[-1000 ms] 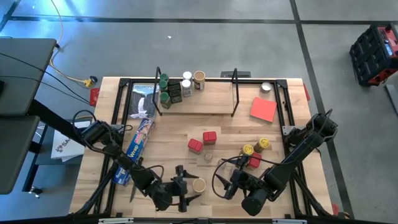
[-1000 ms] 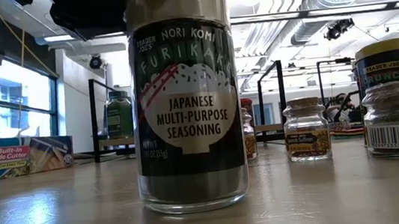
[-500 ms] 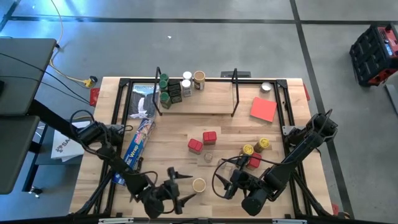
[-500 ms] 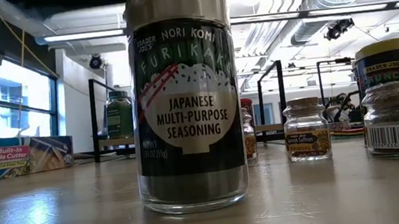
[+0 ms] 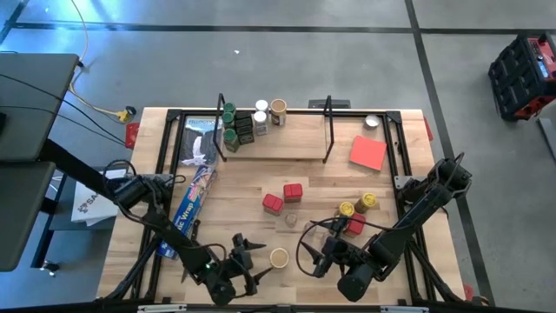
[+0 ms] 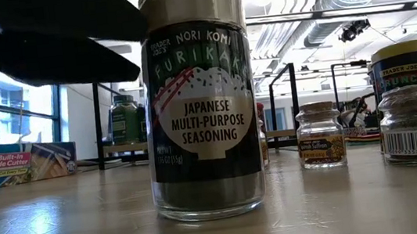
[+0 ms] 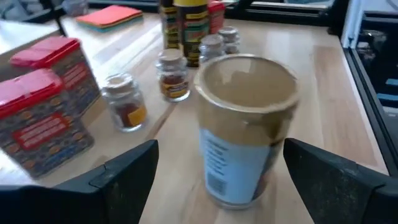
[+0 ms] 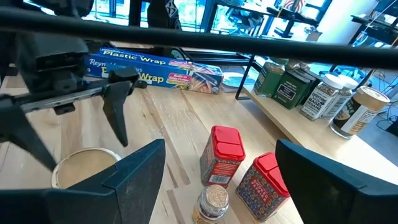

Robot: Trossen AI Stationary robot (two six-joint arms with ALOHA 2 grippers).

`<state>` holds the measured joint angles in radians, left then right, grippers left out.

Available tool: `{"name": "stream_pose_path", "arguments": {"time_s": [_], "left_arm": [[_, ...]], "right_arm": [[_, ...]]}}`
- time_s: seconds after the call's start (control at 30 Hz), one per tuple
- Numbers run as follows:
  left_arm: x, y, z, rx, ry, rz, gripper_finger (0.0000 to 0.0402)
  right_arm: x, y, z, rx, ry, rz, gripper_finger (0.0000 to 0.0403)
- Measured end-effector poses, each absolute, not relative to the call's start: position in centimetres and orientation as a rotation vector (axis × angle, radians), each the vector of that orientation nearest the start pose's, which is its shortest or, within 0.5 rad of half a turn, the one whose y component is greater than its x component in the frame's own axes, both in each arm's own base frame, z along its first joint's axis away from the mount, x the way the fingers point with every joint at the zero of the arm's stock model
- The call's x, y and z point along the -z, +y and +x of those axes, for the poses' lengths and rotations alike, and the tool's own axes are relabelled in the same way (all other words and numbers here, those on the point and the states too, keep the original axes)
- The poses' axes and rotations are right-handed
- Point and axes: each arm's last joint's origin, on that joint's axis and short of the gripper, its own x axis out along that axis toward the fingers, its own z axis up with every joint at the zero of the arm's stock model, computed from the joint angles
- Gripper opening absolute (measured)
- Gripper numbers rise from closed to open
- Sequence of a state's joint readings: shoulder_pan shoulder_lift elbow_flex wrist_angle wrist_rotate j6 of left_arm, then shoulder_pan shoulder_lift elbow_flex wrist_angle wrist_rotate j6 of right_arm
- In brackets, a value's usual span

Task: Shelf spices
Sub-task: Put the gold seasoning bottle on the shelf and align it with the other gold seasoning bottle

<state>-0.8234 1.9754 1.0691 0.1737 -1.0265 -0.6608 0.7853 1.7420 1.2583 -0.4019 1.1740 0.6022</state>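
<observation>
furikake jar (image 6: pixel 200 102) apparently nudged right, fingers (image 5: pixel 246 243) withdrawn

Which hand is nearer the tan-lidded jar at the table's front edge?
Left. The left hand is open just beside the tan-lidded jar, fingers either side; the right hand waits open, farther off on its other side.

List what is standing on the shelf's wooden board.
On the black-wire shelf's wooden board stand green-lidded jars, white-lidded jars and a tan-lidded jar, clustered at one end. Anything under the board is hidden.

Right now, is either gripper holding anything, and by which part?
Nothing is held. The left gripper stands open beside the furikake jar, not closed on it. The right gripper is open and empty.
</observation>
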Motion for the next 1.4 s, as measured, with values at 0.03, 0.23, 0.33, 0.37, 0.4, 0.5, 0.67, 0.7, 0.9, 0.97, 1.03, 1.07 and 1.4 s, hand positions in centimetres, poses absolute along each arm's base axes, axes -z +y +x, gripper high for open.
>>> {"name": "stream_pose_path", "arguments": {"time_s": [0.03, 0.23, 0.33, 0.37, 0.4, 0.5, 0.67, 0.7, 0.9, 0.97, 1.03, 1.07, 1.4], "left_arm": [[-13.2, -26.6, 28.0, -0.315, 0.344, -0.052, 0.034], [-12.5, -26.4, 29.6, -0.315, 0.288, -0.076, 0.034], [-12.7, -25.7, 30.5, -0.327, 0.266, -0.113, 0.034], [-12.9, -25.6, 30.8, -0.323, 0.254, -0.137, 0.034], [-13.1, -25.4, 31.1, -0.313, 0.245, -0.157, 0.034], [-13.3, -24.9, 31.8, -0.276, 0.255, -0.166, 0.034], [-13.4, -24.0, 32.8, -0.251, 0.259, -0.171, 0.034], [-13.4, -23.9, 32.8, -0.24, 0.266, -0.172, 0.034], [-13.6, -24.2, 32.7, -0.197, 0.281, -0.162, 0.034], [-13.9, -24.3, 32.5, -0.206, 0.266, -0.154, 0.034], [-14.1, -24.4, 32.4, -0.202, 0.264, -0.133, 0.034], [-14.2, -24.4, 32.4, -0.199, 0.266, -0.13, 0.0339], [-14.3, -23.6, 33.0, -0.163, 0.289, -0.152, 0.0268]], "right_arm": [[-24.2, 23.5, 27.3, 0.483, 0.358, -0.156, 0.03], [-24.2, 23.6, 27.3, 0.485, 0.353, -0.136, 0.03], [-24.2, 23.6, 27.3, 0.484, 0.354, -0.131, 0.03], [-24.2, 23.6, 27.3, 0.483, 0.354, -0.131, 0.03], [-24.2, 23.6, 27.3, 0.483, 0.354, -0.131, 0.03], [-24.2, 23.6, 27.3, 0.482, 0.355, -0.132, 0.03], [-24.2, 23.6, 27.3, 0.481, 0.357, -0.134, 0.03], [-24.2, 23.6, 27.3, 0.48, 0.357, -0.133, 0.03], [-24.1, 23.6, 27.3, 0.466, 0.372, -0.126, 0.03], [-24.1, 23.6, 27.3, 0.465, 0.376, -0.131, 0.03], [-24.1, 23.6, 27.3, 0.465, 0.377, -0.133, 0.03], [-24.0, 23.6, 27.3, 0.465, 0.377, -0.133, 0.03], [-23.9, 23.3, 27.1, 0.492, 0.378, -0.18, 0.03]]}}
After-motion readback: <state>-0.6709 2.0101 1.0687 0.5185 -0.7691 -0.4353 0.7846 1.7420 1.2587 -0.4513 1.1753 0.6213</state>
